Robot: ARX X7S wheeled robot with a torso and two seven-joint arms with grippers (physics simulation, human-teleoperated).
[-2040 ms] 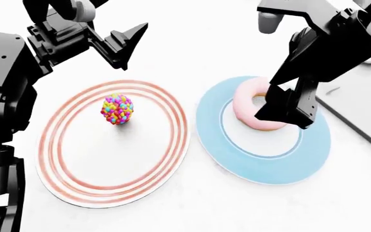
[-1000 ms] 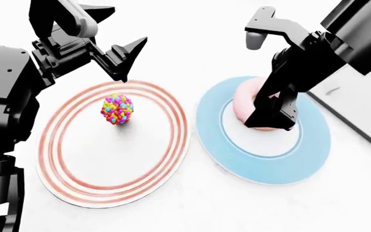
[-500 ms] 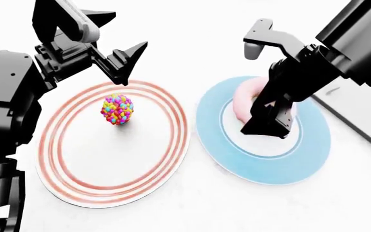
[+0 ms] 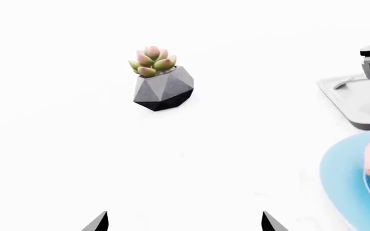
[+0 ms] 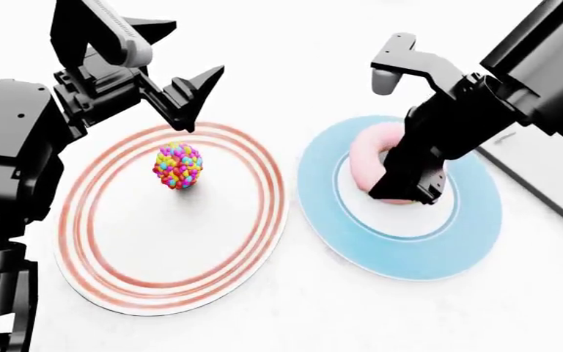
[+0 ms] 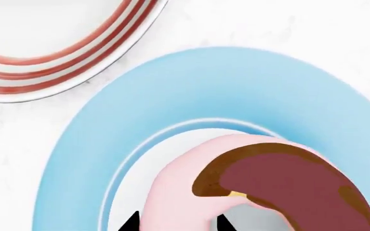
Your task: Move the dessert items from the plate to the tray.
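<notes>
Right now: pink-frosted donut (image 5: 365, 152) sitting on the inner well of the blue plate (image 5: 399, 262), not yet on the tray. Right gripper (image 5: 409, 192) down over the side of the ring nearer the robot. In the right wrist view, one fingertip outside the ring wall and one on the hole side, straddling the frosted band. Can't tell from these views whether pinching firmly or just bracketing it.

Confirm bite before lifting. Close gently, since that looks like soft frosting and probably deforms or slips under hard squeeze. Grip the ring wall square, not at an angle, else likely to rotate out. Lift straight up clear of the plate rim before translating, to avoid dragging the plate along.

Then carry toward the robot's right to the light grey tray (image 5: 545, 169), just beside the blue plate. Set down well inside the raised rim, release low.

Candy-bead ball (image 5: 178, 165) resting on the red-ringed plate (image 5: 164, 295), left of the blue plate, untouched. Round, so probably rolls; needs a centred pinch later. Left gripper (image 5: 179, 55) spread wide, holding nothing, hovering beyond the far edge of that plate. Potted succulent (image 4: 162, 82) further out on the table, well apart from both plates, no obstacle.
</notes>
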